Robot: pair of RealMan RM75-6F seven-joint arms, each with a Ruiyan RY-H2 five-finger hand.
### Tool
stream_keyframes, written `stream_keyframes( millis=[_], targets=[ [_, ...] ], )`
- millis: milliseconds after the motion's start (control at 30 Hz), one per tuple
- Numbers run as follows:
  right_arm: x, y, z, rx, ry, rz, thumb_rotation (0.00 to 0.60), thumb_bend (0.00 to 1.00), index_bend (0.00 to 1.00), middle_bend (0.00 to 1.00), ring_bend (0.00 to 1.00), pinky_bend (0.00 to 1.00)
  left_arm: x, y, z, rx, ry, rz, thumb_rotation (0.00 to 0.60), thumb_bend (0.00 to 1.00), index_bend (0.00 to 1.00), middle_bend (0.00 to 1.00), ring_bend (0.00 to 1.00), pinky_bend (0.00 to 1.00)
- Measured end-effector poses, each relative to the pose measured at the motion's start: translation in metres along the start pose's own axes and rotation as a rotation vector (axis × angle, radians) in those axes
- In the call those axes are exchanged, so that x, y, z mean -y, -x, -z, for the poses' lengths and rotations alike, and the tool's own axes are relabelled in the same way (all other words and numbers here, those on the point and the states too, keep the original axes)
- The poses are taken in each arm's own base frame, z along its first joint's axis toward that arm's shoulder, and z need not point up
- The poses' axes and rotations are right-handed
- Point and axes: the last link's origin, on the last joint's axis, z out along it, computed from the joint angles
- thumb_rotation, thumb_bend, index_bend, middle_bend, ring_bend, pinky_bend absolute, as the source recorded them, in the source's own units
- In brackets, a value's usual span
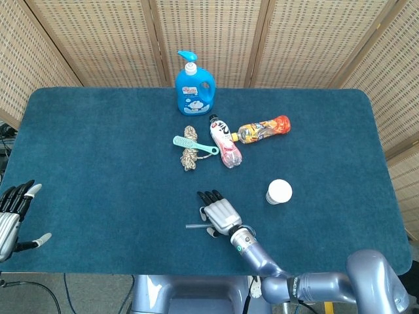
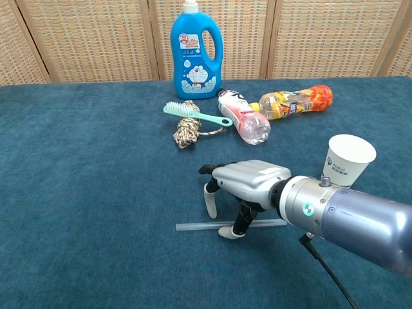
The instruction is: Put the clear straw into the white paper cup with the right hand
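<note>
My right hand point(image 2: 248, 183) hovers palm-down over the straw point(image 2: 230, 224) lying flat near the table's point(image 1: 78, 150) front edge, fingers curled toward it, gripping nothing. The cup point(image 2: 348, 159) stands upright, rightward.

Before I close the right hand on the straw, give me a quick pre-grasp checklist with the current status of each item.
1. Right hand over the clear straw: ok, thumb tip down beside it.
2. Straw lying flat and loose on the table: ok.
3. Straw actually pinched: not ok, fingers not closed on it yet.
4. White paper cup upright with mouth open: ok.
5. Path from straw to cup free of objects: ok; the bottles, brush and rope lie farther back.
6. Left hand away from the work area: ok, at the table's edge.
</note>
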Motion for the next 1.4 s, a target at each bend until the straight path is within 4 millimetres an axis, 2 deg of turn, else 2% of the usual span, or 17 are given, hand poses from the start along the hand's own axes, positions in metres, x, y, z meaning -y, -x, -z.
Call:
stream_keyframes(
  millis=[467, 767, 867, 1067, 1200, 1300, 1400],
  targets=[
    [0.002, 0.007, 0.000, 0.013, -0.019, 0.015, 0.600, 0.44, 0.61, 0.00, 0.00, 0.00, 0.000, 0.001, -0.001, 0.001, -0.003, -0.003, 0.600, 0.13, 0.00, 0.00, 0.00, 0.00],
    [0.008, -0.006, 0.006, -0.016, -0.057, -0.045, 0.600, 0.44, 0.62, 0.00, 0.00, 0.00, 0.000, 0.002, -0.002, 0.005, -0.005, -0.005, 0.600, 0.13, 0.00, 0.00, 0.00, 0.00],
    [0.015, -0.021, 0.011, -0.045, -0.088, -0.098, 0.600, 0.44, 0.62, 0.00, 0.00, 0.00, 0.000, 0.002, -0.002, 0.009, -0.004, -0.005, 0.600, 0.13, 0.00, 0.00, 0.00, 0.00],
    [0.018, -0.076, 0.028, -0.147, -0.145, -0.243, 0.600, 0.44, 0.63, 0.00, 0.00, 0.00, -0.001, 0.002, -0.002, 0.007, -0.002, -0.005, 0.600, 0.13, 0.00, 0.00, 0.00, 0.00],
    [0.000, -0.118, 0.039, -0.231, -0.129, -0.378, 0.600, 0.44, 0.63, 0.00, 0.00, 0.00, -0.002, 0.002, -0.001, 0.009, 0.002, -0.003, 0.600, 0.13, 0.00, 0.00, 0.00, 0.00],
    [-0.020, -0.141, 0.047, -0.276, -0.100, -0.494, 0.600, 0.44, 0.63, 0.00, 0.00, 0.00, -0.003, 0.002, -0.001, 0.009, 0.006, -0.003, 0.600, 0.13, 0.00, 0.00, 0.00, 0.00],
    [-0.038, -0.154, 0.054, -0.304, -0.070, -0.628, 0.600, 0.44, 0.63, 0.00, 0.00, 0.00, -0.003, 0.002, 0.000, 0.009, 0.009, -0.004, 0.600, 0.13, 0.00, 0.00, 0.00, 0.00]
  ],
)
